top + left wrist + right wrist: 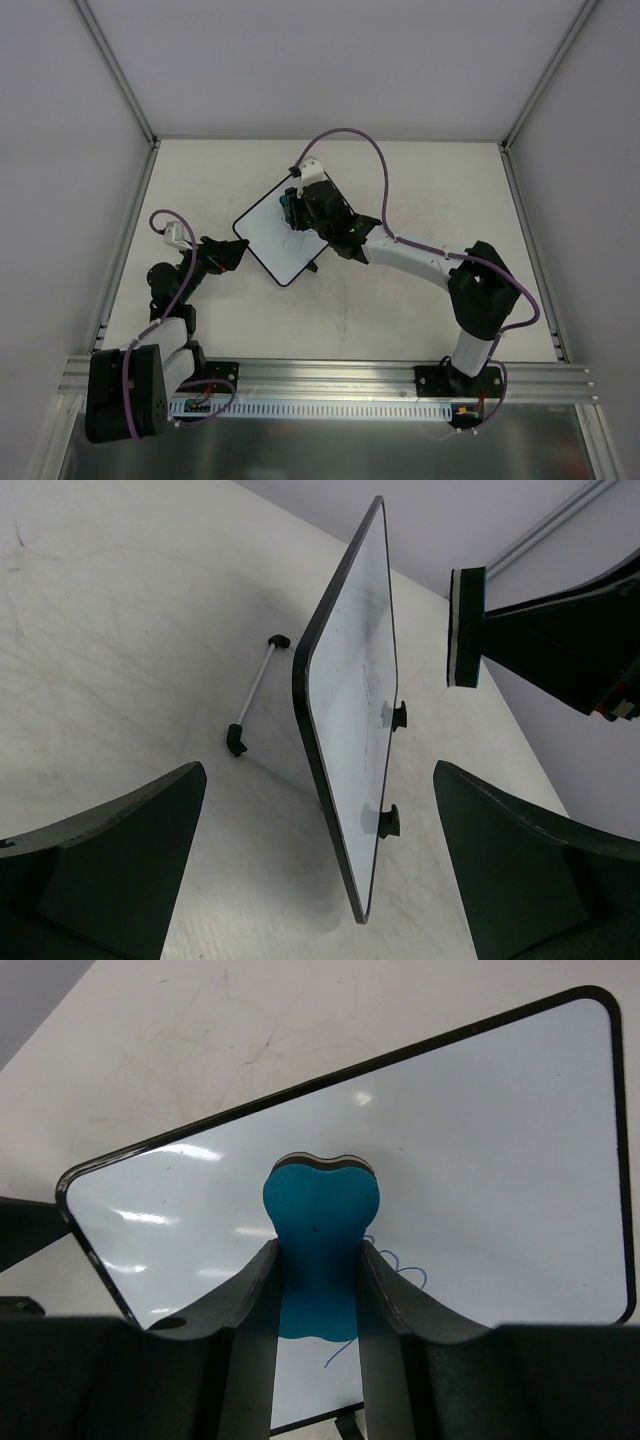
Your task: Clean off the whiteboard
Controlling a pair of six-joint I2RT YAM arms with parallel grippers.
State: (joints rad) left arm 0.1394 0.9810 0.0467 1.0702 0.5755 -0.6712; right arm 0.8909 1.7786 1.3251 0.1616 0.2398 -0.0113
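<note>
One risk: whiteboard (480, 1160) may be shoved twd left edge of counter (430, 180) by eraser (320, 1210) clamped in R gripper (318, 1260); L gripper (236, 250) is spread wide, bracing nothing

Glossy whiteboard (480, 1150), matt scuffed table (400, 300)

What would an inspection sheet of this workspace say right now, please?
Surface: off-white table, faint scuffs.
Job's things: whiteboard with a blue scribble on it; blue eraser facing the board, seemingly just off it in the left wrist view.
Clutter: white rod with black ends beside the board, possibly its stand.
Grippers: left gripper open at the board's corner; right gripper shut on the eraser.
Cables: purple cable looping over the right arm; second purple cable along the left.
Surroundings: white walls; metal rail at the near edge.
</note>
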